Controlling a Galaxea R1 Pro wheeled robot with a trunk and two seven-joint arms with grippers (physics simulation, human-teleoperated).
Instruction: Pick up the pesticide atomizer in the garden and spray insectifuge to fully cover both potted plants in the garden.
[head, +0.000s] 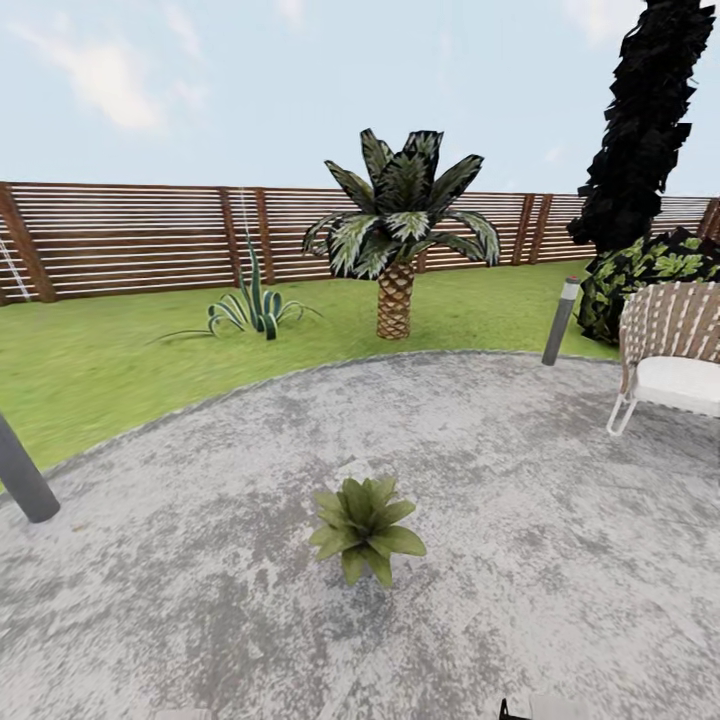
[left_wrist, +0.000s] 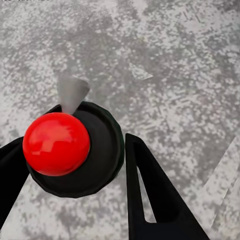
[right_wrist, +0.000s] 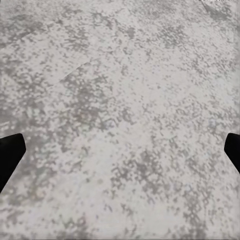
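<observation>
The left end effector (left_wrist: 75, 165) is clamped on the dark green, red-topped pesticide atomizer (left_wrist: 75, 150); the right end effector (right_wrist: 120, 150) gapes. Spraying remains: one green-leaved potted plant (head: 365, 525) stands at six o'clock.

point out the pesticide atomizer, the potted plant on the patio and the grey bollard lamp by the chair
pesticide atomizer (left_wrist: 56, 144): left wrist view, on its red top.
potted plant (head: 364, 524): head view, centre of the leaf rosette.
bollard lamp (head: 560, 322): head view, middle of the grey post.
</observation>
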